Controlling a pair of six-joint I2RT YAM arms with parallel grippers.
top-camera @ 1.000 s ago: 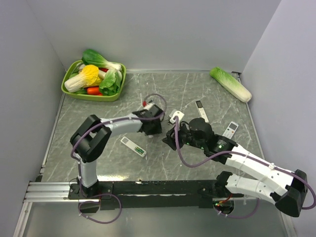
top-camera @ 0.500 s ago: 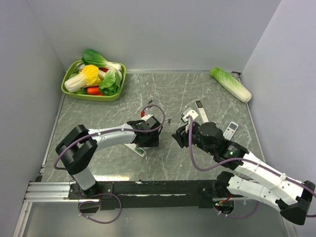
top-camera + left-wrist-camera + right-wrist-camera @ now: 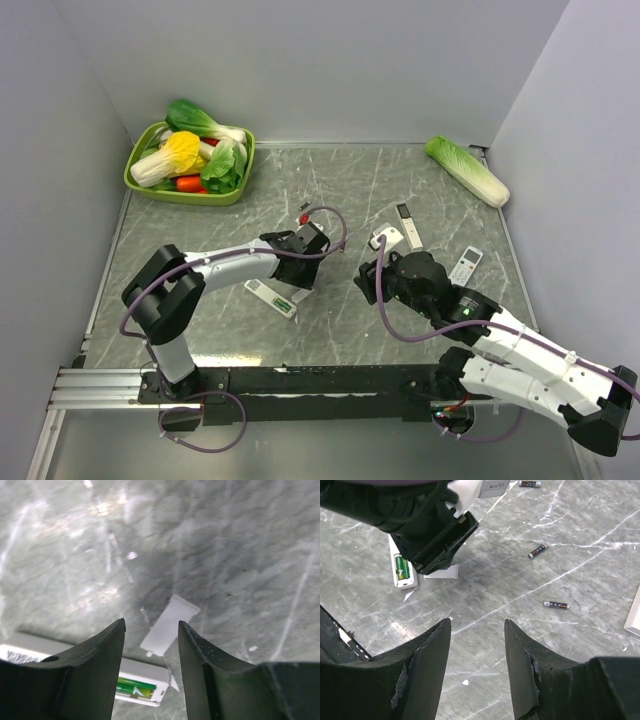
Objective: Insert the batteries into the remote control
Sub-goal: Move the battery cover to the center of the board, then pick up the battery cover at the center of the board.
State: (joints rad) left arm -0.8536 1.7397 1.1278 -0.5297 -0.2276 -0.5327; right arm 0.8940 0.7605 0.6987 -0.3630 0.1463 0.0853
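Note:
The long white remote control (image 3: 268,295) lies back up on the table, left of centre. Green batteries (image 3: 134,687) lie in its open recess, also seen from the right wrist as the batteries (image 3: 401,566) inside the remote control (image 3: 400,560). A loose white battery cover (image 3: 169,626) rests on the table just beyond the remote's end. My left gripper (image 3: 295,272) hovers open above that cover, which shows between the jaws (image 3: 151,630) without being touched. My right gripper (image 3: 366,282) stands open over bare table, nothing between its jaws (image 3: 477,645).
Small dark cells (image 3: 538,550) (image 3: 556,605) lie loose on the table. Other white remotes (image 3: 386,237) (image 3: 408,225) (image 3: 466,264) sit right of centre. A green basket (image 3: 150,138) of vegetables stands back left, and a cabbage (image 3: 467,170) lies back right.
The left gripper moved over the remote's end, then drew back slightly toward the far side. The right gripper shifted right and a little away from the remote.

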